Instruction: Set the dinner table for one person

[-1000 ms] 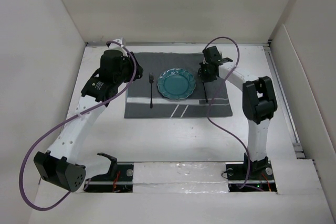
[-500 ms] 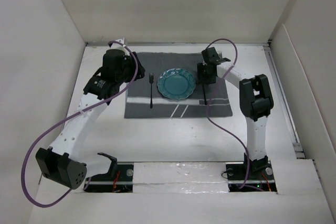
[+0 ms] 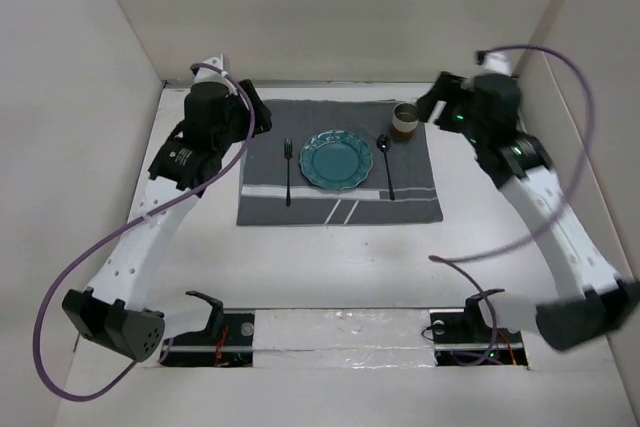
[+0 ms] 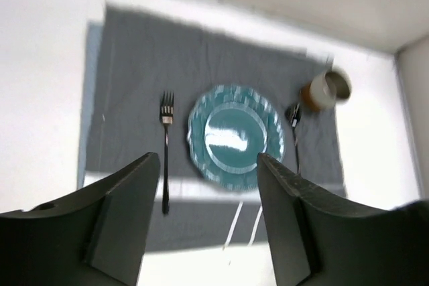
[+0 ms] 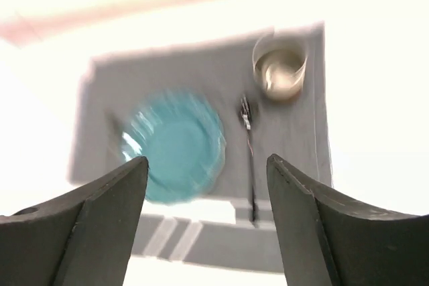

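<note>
On the white dinner table (image 3: pixel 330 267) lies a dark grey striped placemat (image 3: pixel 265 202). A teal plate (image 3: pixel 336 160) sits at its centre, with a black fork (image 3: pixel 288 172) to the left and a spoon (image 3: pixel 387 169) to the right. A brown cup (image 3: pixel 404 119) stands upright at the mat's far right corner. My left gripper (image 3: pixel 240 127) hovers open off the mat's far left corner. In its wrist view, the gripper (image 4: pixel 208 159) frames the plate (image 4: pixel 236 135) and fork (image 4: pixel 165 145). My right gripper (image 3: pixel 435 105) is open and empty, just right of the cup. Below that gripper (image 5: pixel 208 161) I see the cup (image 5: pixel 279 68) and spoon (image 5: pixel 249 152).
White enclosure walls (image 3: pixel 80 67) close in the table on the left, back and right. Purple cables (image 3: pixel 70 277) loop off both arms. The arm bases (image 3: pixel 340 332) sit along the near edge. A raised ledge (image 3: pixel 545 207) runs along the right side.
The right gripper opened and let go of the spoon, then swung up and to the right, away from it. The left gripper opened wider and drew back a little.
</note>
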Controlling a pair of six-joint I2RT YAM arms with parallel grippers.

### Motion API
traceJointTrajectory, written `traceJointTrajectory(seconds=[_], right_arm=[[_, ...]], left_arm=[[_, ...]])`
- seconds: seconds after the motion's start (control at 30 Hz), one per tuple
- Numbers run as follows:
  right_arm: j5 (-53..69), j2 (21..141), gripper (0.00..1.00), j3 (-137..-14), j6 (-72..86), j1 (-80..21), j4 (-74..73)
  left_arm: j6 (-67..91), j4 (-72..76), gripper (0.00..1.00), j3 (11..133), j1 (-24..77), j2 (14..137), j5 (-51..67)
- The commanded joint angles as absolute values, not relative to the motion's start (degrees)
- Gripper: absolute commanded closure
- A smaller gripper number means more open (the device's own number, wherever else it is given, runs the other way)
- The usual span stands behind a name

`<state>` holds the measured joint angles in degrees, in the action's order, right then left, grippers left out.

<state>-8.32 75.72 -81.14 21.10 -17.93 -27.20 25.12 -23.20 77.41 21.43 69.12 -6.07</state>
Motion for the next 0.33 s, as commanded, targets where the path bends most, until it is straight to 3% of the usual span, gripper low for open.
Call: traceJointTrajectory(seconds=[0.0, 0.1, 0.2, 0.27, 0.3], right_arm=[[-16.52, 59.19, 0.21, -73.15, 28.46, -13.81, -15.93], [-19.60, 50.22, 0.12, -66.54, 32.52, -8.80, -11.96], [-19.33, 50.53, 0.00, -64.60, 32.35, -5.81, -14.06], [-19.43, 52.02, 0.00, -63.81, 31.38, -5.80, -16.42], [-19.16, 52.81, 0.00, -63.72, 31.64, -5.80, -17.57]], left_arm=[[25.49, -20.92, 0.42, 84.45, 21.62, 63.82, -14.92], [25.22, -21.27, 0.38, 83.77, 21.62, 59.60, -22.48], [25.66, -20.58, 0.37, 80.01, 21.62, 56.61, -26.19], [25.84, -18.56, 0.36, 76.66, 21.62, 54.32, -23.48], [26.54, -17.24, 0.32, 74.03, 21.62, 53.97, -22.51]])
